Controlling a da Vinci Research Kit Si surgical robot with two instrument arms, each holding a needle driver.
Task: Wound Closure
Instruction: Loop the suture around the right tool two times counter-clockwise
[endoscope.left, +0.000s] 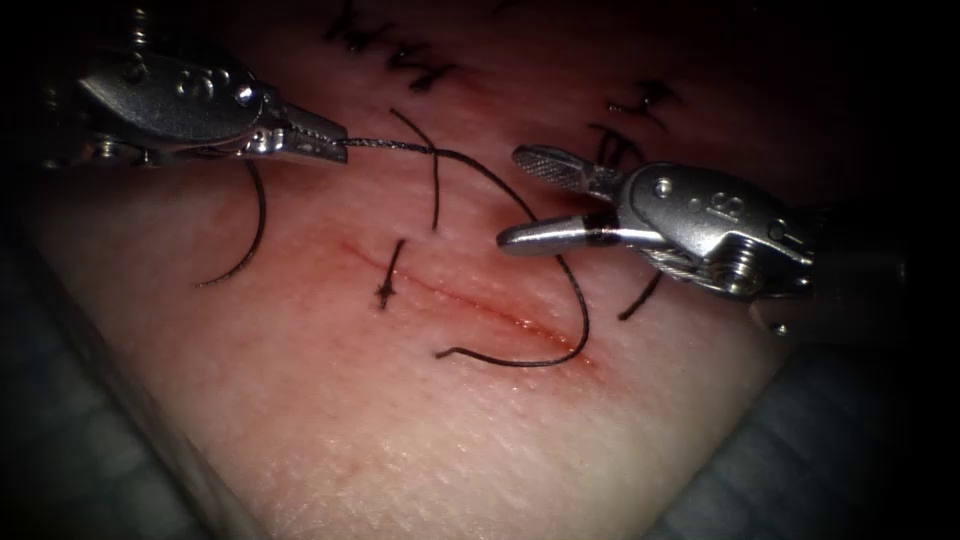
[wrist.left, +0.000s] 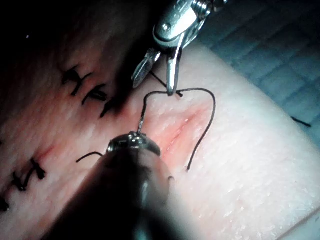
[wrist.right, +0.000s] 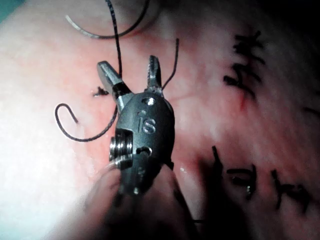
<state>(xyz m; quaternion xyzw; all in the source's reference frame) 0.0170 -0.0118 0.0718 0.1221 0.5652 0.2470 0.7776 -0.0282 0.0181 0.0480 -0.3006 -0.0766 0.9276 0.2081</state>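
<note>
Steel jaws of the left tool (endoscope.left: 335, 143), upper left of the endoscope view, pinch the black thread (endoscope.left: 470, 165), which arcs right across the tissue (endoscope.left: 400, 420) and loops over the cut (endoscope.left: 470, 300). Right tool (endoscope.left: 525, 195), jaws spread wide around the strand, holds nothing. A tied stitch (endoscope.left: 388, 275) sits on the cut's left end.

Left wrist view: left tool (wrist.left: 136, 136) clamped on thread; right tool (wrist.left: 159, 76) agape beyond.

Right wrist view: right tool (wrist.right: 130, 72) open; curved needle (wrist.right: 100, 30) hangs from the left tool.

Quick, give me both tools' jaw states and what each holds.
Left tool: shut on the thread.
Right tool: open, holding nothing; thread runs between its jaws.
</note>
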